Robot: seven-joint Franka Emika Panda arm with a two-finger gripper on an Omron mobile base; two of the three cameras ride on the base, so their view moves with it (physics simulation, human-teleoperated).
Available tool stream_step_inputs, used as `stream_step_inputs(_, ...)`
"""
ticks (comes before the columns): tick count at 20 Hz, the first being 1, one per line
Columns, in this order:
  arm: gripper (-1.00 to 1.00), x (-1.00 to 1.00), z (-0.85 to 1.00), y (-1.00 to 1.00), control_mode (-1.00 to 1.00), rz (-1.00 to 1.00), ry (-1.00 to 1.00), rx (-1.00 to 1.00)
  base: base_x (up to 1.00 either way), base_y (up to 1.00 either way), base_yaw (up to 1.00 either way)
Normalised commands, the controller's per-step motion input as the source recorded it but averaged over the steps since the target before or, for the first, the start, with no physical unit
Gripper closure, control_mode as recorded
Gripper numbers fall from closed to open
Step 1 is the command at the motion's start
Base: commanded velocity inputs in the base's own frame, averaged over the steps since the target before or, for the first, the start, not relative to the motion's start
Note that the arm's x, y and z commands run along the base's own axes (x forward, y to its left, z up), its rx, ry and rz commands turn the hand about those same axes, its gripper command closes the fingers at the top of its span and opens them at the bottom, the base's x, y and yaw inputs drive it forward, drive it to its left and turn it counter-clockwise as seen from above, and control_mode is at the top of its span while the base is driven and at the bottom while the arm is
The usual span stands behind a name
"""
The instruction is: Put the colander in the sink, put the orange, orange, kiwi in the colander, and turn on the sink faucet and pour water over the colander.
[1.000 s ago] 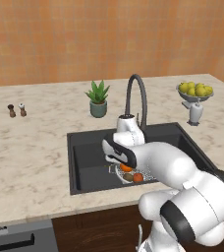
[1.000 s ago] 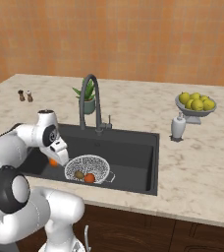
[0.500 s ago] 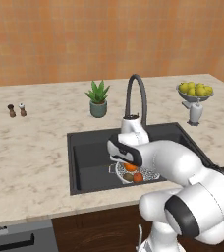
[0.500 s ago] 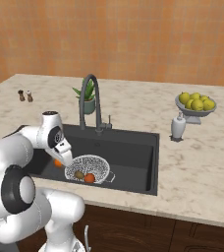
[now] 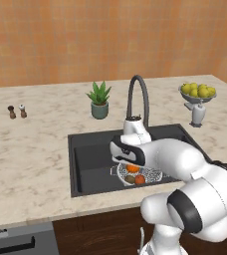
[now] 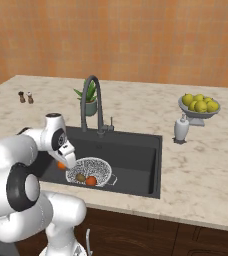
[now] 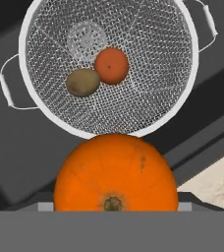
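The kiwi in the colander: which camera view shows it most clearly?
The hand view: the kiwi lies unobstructed in the colander, touching the reddish orange. The left base view shows it as a small dark spot below the arm; the right base view shows it tiny too.

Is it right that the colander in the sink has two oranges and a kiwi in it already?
Not quite. The colander in the sink holds one darker orange and the kiwi. The bright orange is between the fingers, above the rim. The hand view shows this.
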Motion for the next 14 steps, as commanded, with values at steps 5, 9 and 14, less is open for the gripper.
stream_step_inputs(5, 1.00, 0.23, -0.03, -0.03, -1.00, 0.00, 0.00, 0.00, 0.00, 0.00, 0.00)
stream_step_inputs(9, 1.00, 0.20, -0.04, -0.08, -1.00, 0.00, 0.00, 0.00, 0.00, 0.00, 0.00)
stream_step_inputs(14, 1.00, 0.21, -0.04, -0.01, -1.00, 0.00, 0.00, 0.00, 0.00, 0.00, 0.00)
